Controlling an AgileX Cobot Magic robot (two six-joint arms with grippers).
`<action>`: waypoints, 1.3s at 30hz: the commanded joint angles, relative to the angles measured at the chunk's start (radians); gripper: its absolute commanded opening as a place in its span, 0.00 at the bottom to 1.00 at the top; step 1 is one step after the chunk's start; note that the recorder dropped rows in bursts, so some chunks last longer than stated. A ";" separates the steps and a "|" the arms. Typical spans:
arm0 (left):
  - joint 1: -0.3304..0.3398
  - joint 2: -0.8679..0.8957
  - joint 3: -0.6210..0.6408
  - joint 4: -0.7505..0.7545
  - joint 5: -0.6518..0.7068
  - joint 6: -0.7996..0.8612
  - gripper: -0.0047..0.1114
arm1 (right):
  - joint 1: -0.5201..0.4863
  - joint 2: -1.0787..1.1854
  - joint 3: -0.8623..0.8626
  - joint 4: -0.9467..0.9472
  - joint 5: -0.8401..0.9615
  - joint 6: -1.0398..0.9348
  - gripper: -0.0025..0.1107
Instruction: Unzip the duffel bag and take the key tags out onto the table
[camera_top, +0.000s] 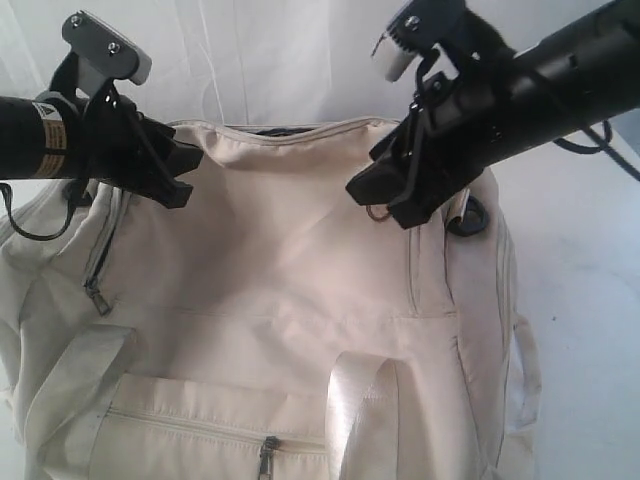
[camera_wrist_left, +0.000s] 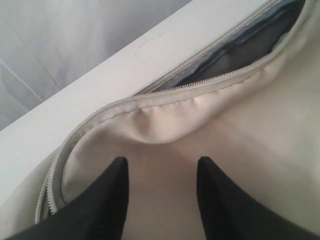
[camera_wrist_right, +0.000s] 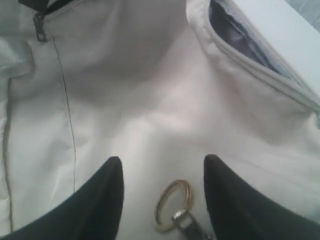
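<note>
The cream-white duffel bag fills the middle of the table. Its top zipper gapes along the far edge, and dark grey lining shows inside. My left gripper hovers open over the bag's top panel near the left end of that opening, holding nothing. Over the right end, my right gripper is open too. A brass ring zipper pull lies on the fabric between its fingers, not gripped. No key tags are in view.
A side zipper pull hangs at the bag's left end and a front pocket zipper pull sits low in the exterior view. A pale webbing handle crosses the front. A black D-ring sits at the right end.
</note>
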 joint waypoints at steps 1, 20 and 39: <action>0.007 -0.012 0.006 0.009 -0.015 -0.012 0.46 | 0.050 0.028 0.007 -0.093 -0.085 -0.010 0.45; 0.007 -0.012 0.006 0.009 0.000 -0.012 0.46 | 0.052 0.040 0.007 -0.375 0.041 0.175 0.36; 0.007 -0.012 0.006 0.009 0.000 -0.012 0.46 | 0.052 0.036 0.001 -0.399 0.023 0.211 0.02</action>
